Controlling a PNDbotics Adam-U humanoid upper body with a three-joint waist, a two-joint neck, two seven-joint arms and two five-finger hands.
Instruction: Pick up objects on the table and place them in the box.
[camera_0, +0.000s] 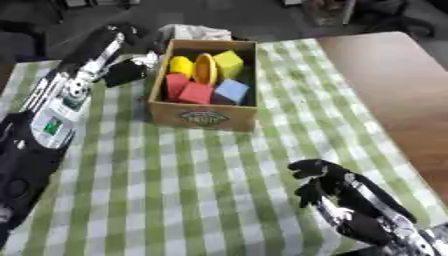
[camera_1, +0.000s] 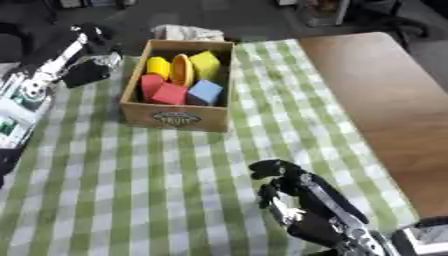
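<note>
You are holding your left hand (camera_0: 127, 71) up by the far left edge of the green-and-white checked tablecloth (camera_0: 201, 185), just beside the left wall of the open brown cardboard box (camera_0: 203, 117); whether its dark fingers are curled or straight cannot be told. Your right hand (camera_0: 319, 180) is hovering near the cloth's near right corner, fingers curled in and holding nothing.

The task's things are sitting inside the box: two red blocks (camera_0: 186, 89), one blue block (camera_0: 232, 91), one yellow cube (camera_0: 228, 63), one yellow rounded piece (camera_0: 180, 65) and one orange-yellow oval piece (camera_0: 205, 69) standing on edge. No loose object is showing on the cloth, so the job is looking close to finished.

The risk is sitting with your left arm: swinging it back across the cloth could be catching the box wall and shoving or tipping the box. A white crumpled thing (camera_0: 197, 32) is lying beyond the box.
</note>
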